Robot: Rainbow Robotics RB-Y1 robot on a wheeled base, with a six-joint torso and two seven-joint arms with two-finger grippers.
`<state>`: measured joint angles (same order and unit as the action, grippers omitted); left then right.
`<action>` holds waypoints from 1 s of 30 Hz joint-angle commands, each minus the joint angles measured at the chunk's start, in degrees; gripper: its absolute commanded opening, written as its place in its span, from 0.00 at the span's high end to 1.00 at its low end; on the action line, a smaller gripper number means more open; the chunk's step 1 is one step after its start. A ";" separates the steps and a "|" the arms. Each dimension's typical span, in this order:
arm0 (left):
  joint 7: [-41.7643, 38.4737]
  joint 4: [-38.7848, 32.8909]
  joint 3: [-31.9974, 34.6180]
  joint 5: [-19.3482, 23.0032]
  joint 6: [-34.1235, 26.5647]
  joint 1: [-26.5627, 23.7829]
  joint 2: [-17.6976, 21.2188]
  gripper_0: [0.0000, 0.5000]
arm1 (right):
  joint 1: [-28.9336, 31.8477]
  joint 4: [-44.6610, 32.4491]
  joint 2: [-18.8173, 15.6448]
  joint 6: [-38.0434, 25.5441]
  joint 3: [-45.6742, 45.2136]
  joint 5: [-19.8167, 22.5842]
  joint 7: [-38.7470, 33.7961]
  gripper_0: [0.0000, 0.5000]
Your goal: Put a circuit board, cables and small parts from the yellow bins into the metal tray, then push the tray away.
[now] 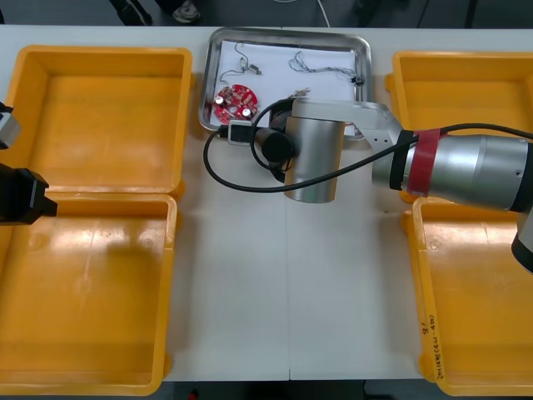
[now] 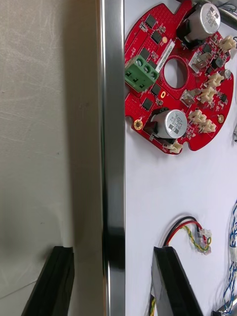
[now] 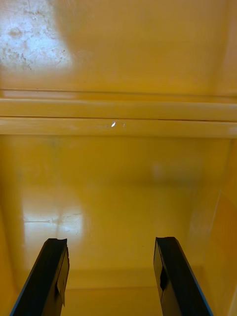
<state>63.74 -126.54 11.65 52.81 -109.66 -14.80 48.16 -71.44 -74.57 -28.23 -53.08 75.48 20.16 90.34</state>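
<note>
Red round circuit board (image 1: 236, 100) lies in white-lined metal tray (image 1: 287, 33) at table's far middle, beside red-and-yellow cable (image 2: 190, 234) and twisted blue-and-white cable (image 2: 231, 276). Right gripper (image 2: 113, 249) spread wide, holding nothing, straddling tray's near rim. Left gripper (image 3: 111, 242) likewise spread, nothing held, over left yellow bins (image 1: 92, 200).

I'm seeing the metal tray (image 1: 202, 83) at the table's far edge, white inside with a shiny rim, between the yellow bins (image 1: 108, 108), two on each side. The round red circuit board (image 1: 236, 100) lies flat in its near left part, just beside the rim. The red and yellow cable (image 2: 190, 234) and the twisted blue and white cable (image 2: 232, 266) lie close by inside.
</note>
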 commanded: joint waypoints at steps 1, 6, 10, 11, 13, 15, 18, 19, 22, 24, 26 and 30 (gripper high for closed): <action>4.11 -1.61 1.63 0.45 -0.34 0.65 2.46 0.00 | -2.91 -1.11 -1.39 -0.71 -1.04 2.96 1.16 0.00; 4.11 -1.61 1.63 0.45 -0.34 0.65 2.46 0.00 | -2.91 -3.57 -1.66 -4.67 -2.53 4.98 1.07 0.00; 4.11 -1.61 1.63 0.45 -0.34 0.65 2.46 0.00 | -2.91 -8.05 -1.83 -10.12 -3.50 4.98 0.81 0.00; 4.11 -1.61 1.63 0.45 -0.34 0.65 2.46 0.00 | -2.83 -9.46 -1.92 -11.70 -3.85 4.98 0.72 0.00; 4.11 -1.61 1.63 0.45 -0.34 0.65 2.46 0.00 | -2.83 -11.57 -2.18 -13.98 -4.73 4.98 0.72 0.00; 4.11 -1.61 1.63 0.45 -0.34 0.65 2.46 0.00 | -2.83 -13.76 -2.36 -16.27 -5.69 4.98 1.07 0.00; 4.11 -1.61 1.63 0.45 -0.34 0.65 2.46 0.00 | -2.83 -18.51 -2.71 -21.01 -7.54 4.98 1.25 0.00; 4.11 -1.61 1.63 0.45 -0.34 0.65 2.46 0.00 | -2.83 -19.30 -2.71 -21.81 -7.72 4.98 1.25 0.00; 4.11 -1.61 1.63 0.45 -0.34 0.65 2.46 0.00 | -2.21 -23.34 -2.71 -25.58 -8.24 4.98 0.72 0.00; 4.11 -1.61 1.63 0.45 -0.34 0.65 2.46 0.00 | 0.07 -26.68 -2.71 -28.22 -10.70 4.98 0.72 0.00; 4.11 -1.61 1.63 0.45 -0.34 0.65 2.46 0.00 | 2.71 -29.41 -2.71 -30.33 -13.43 4.98 0.98 0.00; 4.11 -1.61 1.63 0.45 -0.34 0.65 2.46 0.00 | 8.42 -35.56 -2.71 -34.37 -18.88 4.98 0.63 0.00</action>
<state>63.74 -126.56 11.65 52.81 -109.66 -14.79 48.16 -67.50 -104.85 -29.61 -85.02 63.55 24.88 90.34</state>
